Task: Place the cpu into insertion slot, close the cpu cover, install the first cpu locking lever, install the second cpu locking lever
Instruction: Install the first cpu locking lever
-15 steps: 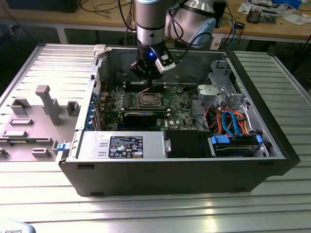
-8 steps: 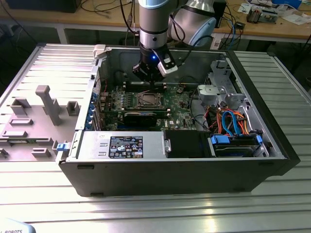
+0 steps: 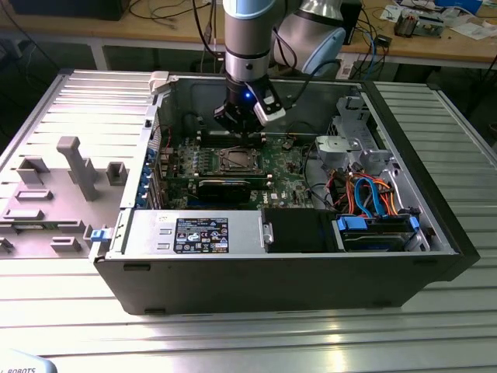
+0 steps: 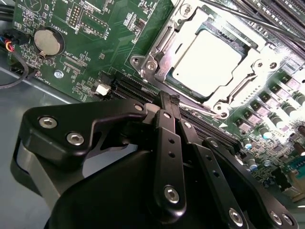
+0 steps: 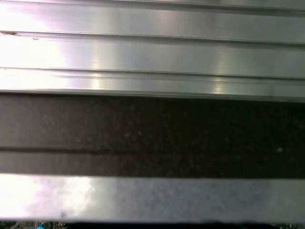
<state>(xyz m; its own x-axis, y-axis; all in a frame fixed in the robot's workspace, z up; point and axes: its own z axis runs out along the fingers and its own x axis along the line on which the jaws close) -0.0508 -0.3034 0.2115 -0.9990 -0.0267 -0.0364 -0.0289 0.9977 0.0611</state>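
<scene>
In the exterior view, bright light falls on the ribbed silver metal table (image 3: 70, 101), with a pale glare patch along its near edge, while the inside of the open black computer case (image 3: 311, 276) is dimmer. In the second wrist view, the silver-grey square cpu (image 4: 205, 64) and the shiny metal cpu cover (image 4: 164, 52) are washed out by strong glare, and the black gripper (image 4: 170, 100) close to the lens is dark. The first wrist view is soft, with bright reflections on brushed metal bands.

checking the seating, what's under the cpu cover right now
In the second wrist view the cpu lies under the cpu cover, its silver top showing through the cut-out. The insertion slot beneath is covered.
</scene>
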